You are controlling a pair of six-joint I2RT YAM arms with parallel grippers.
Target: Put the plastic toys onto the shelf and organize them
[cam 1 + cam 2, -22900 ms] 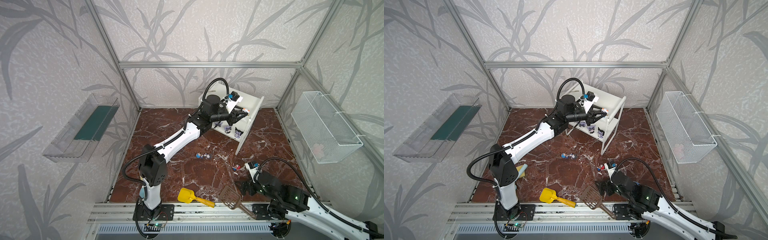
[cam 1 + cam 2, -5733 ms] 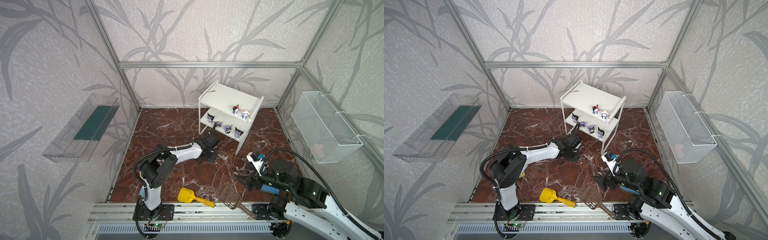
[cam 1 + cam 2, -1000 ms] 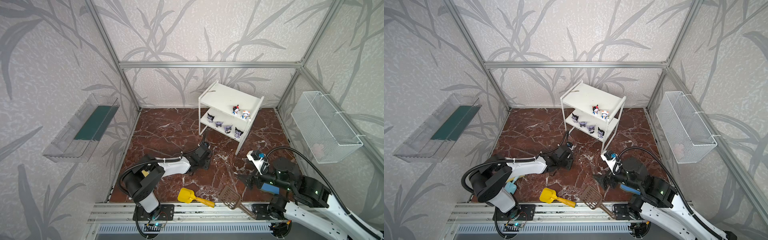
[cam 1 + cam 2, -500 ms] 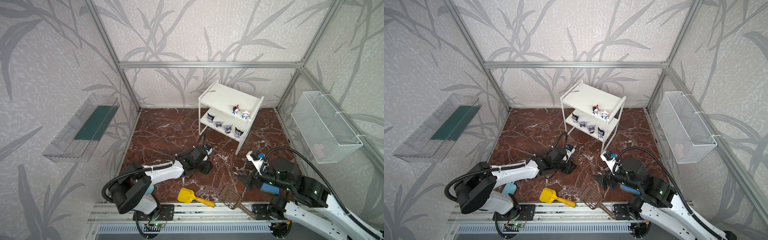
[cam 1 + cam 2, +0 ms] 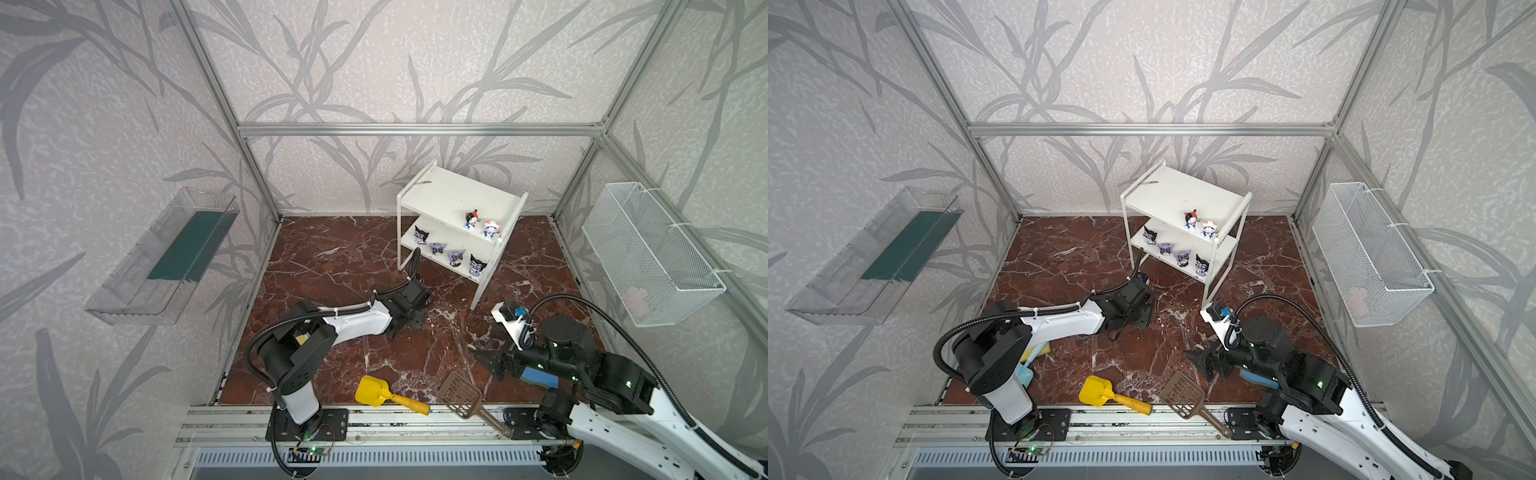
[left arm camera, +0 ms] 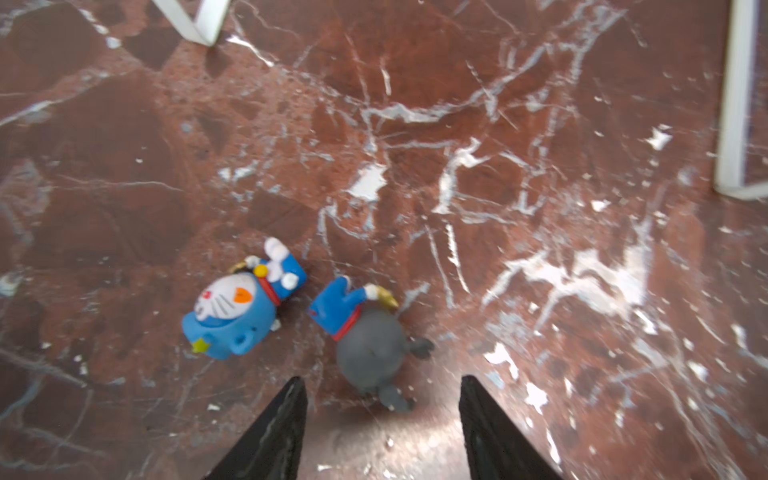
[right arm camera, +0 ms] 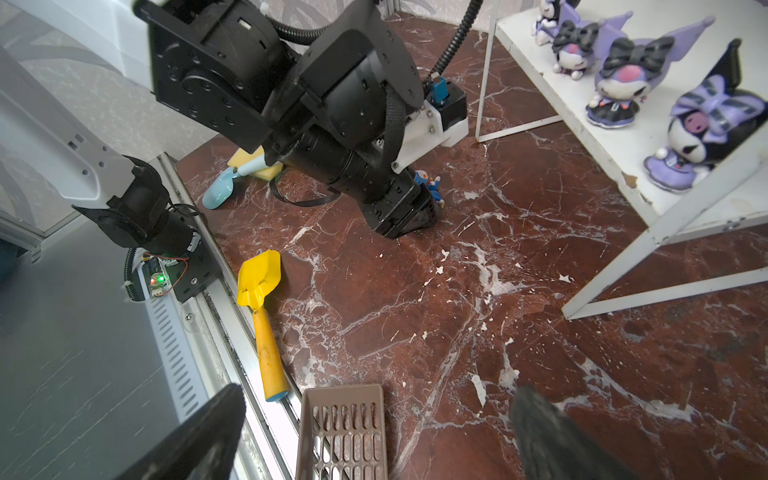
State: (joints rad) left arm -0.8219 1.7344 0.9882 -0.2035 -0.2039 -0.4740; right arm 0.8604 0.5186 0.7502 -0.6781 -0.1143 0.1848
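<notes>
The white shelf [image 5: 457, 195] [image 5: 1183, 193] stands at the back. Its top tier carries two blue-and-white plastic toys [image 5: 471, 219] [image 5: 491, 229], and several purple-black ones [image 5: 456, 257] [image 7: 619, 83] line the lower tier. In the left wrist view two more toys lie on the marble floor. One is blue-headed [image 6: 241, 307], the other grey-headed [image 6: 368, 336]. My left gripper [image 6: 382, 381] [image 5: 411, 320] is open just short of the grey one and holds nothing. My right gripper [image 7: 380, 395] [image 5: 484, 359] hangs open and empty at the front right.
A yellow scoop [image 5: 374, 392] and a brown slotted scoop [image 5: 461, 395] lie by the front rail, the brown one under my right gripper. A light-blue scoop and a yellow sponge [image 7: 249, 166] sit behind the left arm. A wire basket [image 5: 652, 253] and a clear tray [image 5: 166, 253] hang on the side walls.
The left arm's gripper has come down low over the floor, by the two toys lying there. The right arm has risen.
</notes>
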